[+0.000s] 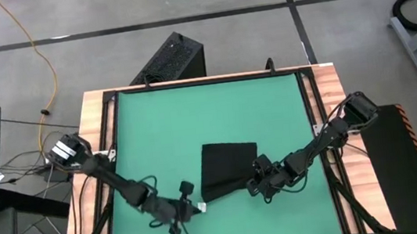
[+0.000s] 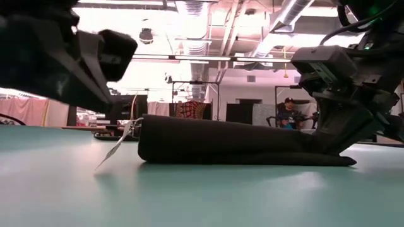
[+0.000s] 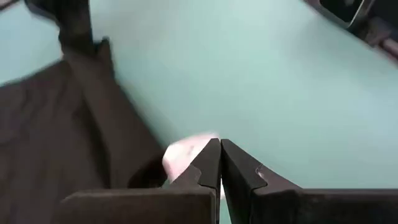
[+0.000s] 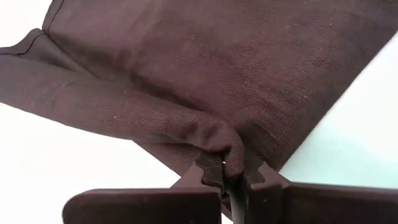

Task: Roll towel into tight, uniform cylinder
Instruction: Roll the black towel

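The black towel (image 1: pixel 226 170) lies folded on the green mat (image 1: pixel 163 130), thick at its left end (image 2: pixel 189 142) and thin toward the right. Its small white tag (image 2: pixel 117 149) slants down from the near left corner to the mat. My left gripper (image 1: pixel 194 208) is shut, just off that corner, with the tag (image 3: pixel 185 155) right beside its tips. My right gripper (image 1: pixel 259 178) is shut on the towel at its right corner. My left gripper's shut tips (image 3: pixel 221 146) are next to the white tag; whether they touch it I cannot tell. My right gripper pinches a bunched fold of the towel (image 4: pixel 227 152) at its near right corner between its two fingers. The fingers slant down from the right. The cloth rises a little into the fingers, and the rest of it (image 2: pixel 252 148) lies on the mat.
A black ribbed box (image 1: pixel 173 58) stands past the table's far edge. Black rails (image 1: pixel 332 95) frame the mat. The far half of the mat (image 1: pixel 208 109) is bare green. A person (image 2: pixel 287 108) sits in the room behind.
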You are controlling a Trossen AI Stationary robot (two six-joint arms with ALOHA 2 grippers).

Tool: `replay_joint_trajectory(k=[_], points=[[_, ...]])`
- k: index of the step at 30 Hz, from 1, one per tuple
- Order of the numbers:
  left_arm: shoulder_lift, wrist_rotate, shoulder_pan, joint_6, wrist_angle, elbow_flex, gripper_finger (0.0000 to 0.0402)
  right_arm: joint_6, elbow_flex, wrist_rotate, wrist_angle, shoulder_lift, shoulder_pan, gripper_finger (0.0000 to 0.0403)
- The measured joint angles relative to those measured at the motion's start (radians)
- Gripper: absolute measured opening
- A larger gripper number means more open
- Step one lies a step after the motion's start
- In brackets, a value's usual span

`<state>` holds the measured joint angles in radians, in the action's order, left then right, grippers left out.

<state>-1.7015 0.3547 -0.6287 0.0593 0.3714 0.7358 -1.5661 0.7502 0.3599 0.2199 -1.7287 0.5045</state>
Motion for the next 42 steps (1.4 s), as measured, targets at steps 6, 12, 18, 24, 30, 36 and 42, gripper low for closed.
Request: replay_joint_trajectory(k=[6, 12, 18, 24, 30, 36, 42], points=[[-0.113, 0.026, -0.042, 0.000, -0.151, 0.157, 0.0000, 0.004, 0.000, 0.022, 0.000, -0.001, 0.012, 0.0016], [-0.218, 0.082, -0.029, -0.024, -0.191, 0.219, 0.0000, 0.007, -0.001, 0.042, 0.000, -0.002, 0.028, 0.0016], [-0.221, 0.253, -0.016, -0.041, -0.221, 0.225, 0.0000, 0.020, -0.001, 0.054, -0.001, -0.002, 0.038, 0.0016], [-0.195, 0.322, -0.001, 0.005, -0.257, 0.227, 0.0000, 0.023, -0.001, 0.058, -0.001, -0.002, 0.038, 0.0016], [-0.196, 0.353, 0.033, 0.063, -0.250, 0.226, 0.0000, 0.030, -0.001, 0.059, -0.001, -0.002, 0.038, 0.0016], [-0.196, 0.324, 0.077, 0.087, -0.248, 0.226, 0.0000, 0.030, -0.001, 0.059, -0.001, -0.002, 0.038, 0.0016], [-0.196, 0.322, 0.084, 0.124, -0.246, 0.226, 0.0000, 0.031, -0.001, 0.060, -0.001, -0.002, 0.038, 0.0017]])
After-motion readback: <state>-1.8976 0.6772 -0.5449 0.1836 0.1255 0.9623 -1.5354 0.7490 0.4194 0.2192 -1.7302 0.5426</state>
